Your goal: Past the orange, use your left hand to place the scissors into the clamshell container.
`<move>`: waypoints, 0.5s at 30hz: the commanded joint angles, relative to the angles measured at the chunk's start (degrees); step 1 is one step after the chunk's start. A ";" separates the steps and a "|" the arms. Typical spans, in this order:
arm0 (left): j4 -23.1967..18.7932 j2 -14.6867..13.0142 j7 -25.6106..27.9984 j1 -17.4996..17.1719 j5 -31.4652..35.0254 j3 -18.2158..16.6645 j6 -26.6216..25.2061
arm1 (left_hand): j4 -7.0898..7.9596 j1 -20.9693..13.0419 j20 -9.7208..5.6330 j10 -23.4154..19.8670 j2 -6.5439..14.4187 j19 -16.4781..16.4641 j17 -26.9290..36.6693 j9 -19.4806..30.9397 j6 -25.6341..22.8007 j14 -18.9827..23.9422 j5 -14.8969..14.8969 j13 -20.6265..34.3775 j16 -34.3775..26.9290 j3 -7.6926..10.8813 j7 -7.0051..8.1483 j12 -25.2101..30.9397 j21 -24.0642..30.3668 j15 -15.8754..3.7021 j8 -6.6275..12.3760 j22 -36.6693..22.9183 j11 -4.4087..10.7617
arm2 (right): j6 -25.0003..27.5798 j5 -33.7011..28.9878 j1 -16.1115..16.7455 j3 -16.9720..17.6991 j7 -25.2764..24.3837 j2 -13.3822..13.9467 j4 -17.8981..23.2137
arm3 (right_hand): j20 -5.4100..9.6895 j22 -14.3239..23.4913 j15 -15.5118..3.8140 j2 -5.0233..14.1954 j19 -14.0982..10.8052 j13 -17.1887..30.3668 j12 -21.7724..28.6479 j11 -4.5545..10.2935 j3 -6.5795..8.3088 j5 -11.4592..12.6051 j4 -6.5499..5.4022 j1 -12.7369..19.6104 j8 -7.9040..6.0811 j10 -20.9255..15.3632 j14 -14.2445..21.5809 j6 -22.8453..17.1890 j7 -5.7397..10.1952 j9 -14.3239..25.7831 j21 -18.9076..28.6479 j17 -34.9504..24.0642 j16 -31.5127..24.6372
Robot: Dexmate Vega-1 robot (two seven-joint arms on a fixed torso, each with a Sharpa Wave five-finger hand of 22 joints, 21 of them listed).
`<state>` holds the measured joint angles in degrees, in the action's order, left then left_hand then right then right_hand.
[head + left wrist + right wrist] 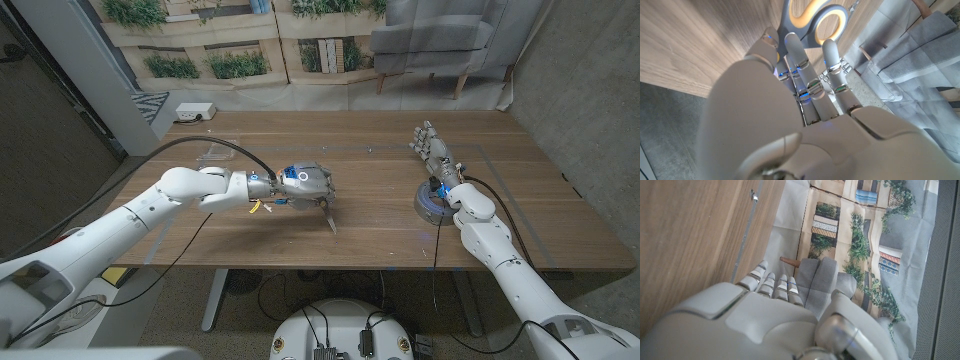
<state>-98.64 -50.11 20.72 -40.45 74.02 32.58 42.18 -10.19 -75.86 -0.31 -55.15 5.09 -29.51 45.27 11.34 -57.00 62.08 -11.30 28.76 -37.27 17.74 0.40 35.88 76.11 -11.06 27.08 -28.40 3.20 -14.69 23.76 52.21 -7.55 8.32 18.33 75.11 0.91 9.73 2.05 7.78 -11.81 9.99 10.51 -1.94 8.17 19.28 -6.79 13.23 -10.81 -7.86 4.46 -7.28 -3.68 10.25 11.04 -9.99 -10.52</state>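
Grey-handled scissors (328, 214) with yellow-orange lining inside the finger loops hung from the left hand (305, 184) near the middle of the head view frame. That hand was clamped on the handles, its fingers (799, 55) curled over the loops in the left wrist view, where the two oval loops (816, 19) showed beyond the fingertips at the top centre of that picture. In the head view the closed blades stuck out below and to the right of the hand, the long axis slanting downward with the tip aimed at the wooden table (380, 225) toward the lower right; whether the tip touched the wood could not be told. No brand, label or writing could be read on the scissors or the hand.

A clear clamshell container (222, 153) lay on the table at the upper left of the head view, well apart from the scissors and behind the left forearm.

At the right of the head view the right hand (432, 146) was held level above the table with its fingers apart and nothing in it. Just below it a small round grey object (431, 203) sat on the table near the wrist; what it was could not be told.
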 commanded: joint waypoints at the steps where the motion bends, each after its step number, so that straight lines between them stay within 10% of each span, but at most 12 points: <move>1: -1.75 -1.07 1.33 -2.13 -0.49 -2.37 -2.14 | 0.77 0.38 0.10 -4.16 0.05 0.24 0.53 0.25 -4.34 0.53 -0.21 0.41 0.12 1.44 -2.84 -0.14 0.73 -1.95 1.73 -0.07 3.63 | -0.17 -0.23 0.09 -0.26 0.02 0.06 0.55 | -0.17 0.20 -0.08 0.02 -0.45 0.29 0.13 -0.02 0.63 -0.14 0.02 -0.38 -0.15 -0.58 0.41 -0.40 0.00 0.23 0.24 -0.17 -0.19; 15: -3.84 -2.27 3.38 -5.69 -1.38 -6.24 -6.37 | 0.74 0.52 -0.05 -4.39 -0.14 0.57 1.51 0.28 -4.35 0.60 -0.24 1.09 0.34 1.85 -2.87 -0.56 1.86 -1.96 1.47 0.30 3.67 | 0.12 -0.63 -0.11 -0.78 0.15 0.23 1.17 | -0.11 0.19 -0.08 0.00 -0.48 0.29 0.13 -0.06 0.68 -0.16 0.03 -0.43 -0.15 -0.60 0.38 -0.40 -0.04 0.23 0.24 -0.17 -0.16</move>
<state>-100.85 -51.44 22.56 -43.42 73.29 29.20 38.91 -10.49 -75.24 -0.40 -55.86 4.48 -28.99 46.49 11.34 -57.35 62.08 -11.28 29.76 -37.05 18.05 0.74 35.55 77.42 -11.06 27.50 -28.14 3.90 -14.77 23.42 52.28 -7.92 8.30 18.46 75.94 0.91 9.72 2.05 7.78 -11.81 10.00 10.51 -1.94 8.41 19.28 -6.55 13.23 -10.81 -7.86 4.46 -7.28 -3.68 10.25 11.04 -9.99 -10.52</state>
